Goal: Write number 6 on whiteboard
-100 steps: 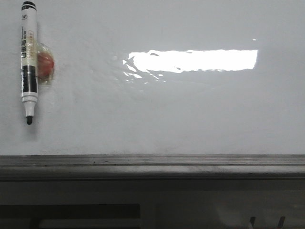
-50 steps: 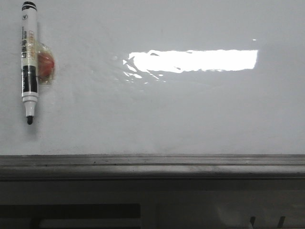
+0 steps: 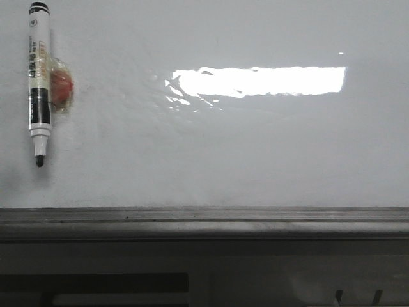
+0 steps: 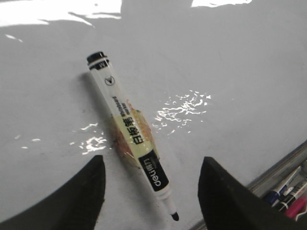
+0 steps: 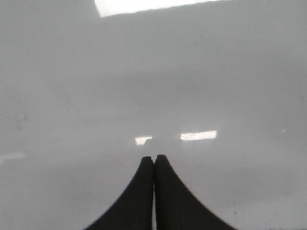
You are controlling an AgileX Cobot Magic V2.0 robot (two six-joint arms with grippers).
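Unmoved marker (image 4: 128,139) on whiteboard (image 4: 230,72), before left hand (image 4: 152,160)

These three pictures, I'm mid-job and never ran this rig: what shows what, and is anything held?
The wide picture looks forward from the robot at the whiteboard, with its grey edge rail below. A marker pen sits on the board at upper left, tip down, uncapped, fixed over a reddish blob under what looks like clear tape. No writing shows on the board in any view, so the 6 is not started.

The other two pictures come from cameras on the arms' wrists. In the left wrist view the left gripper is open, its dark fingers on either side of the pen, not touching it. A few more pens lie along the rail.

In the right wrist view the right gripper is shut, fingers together, holding nothing, over bare board.
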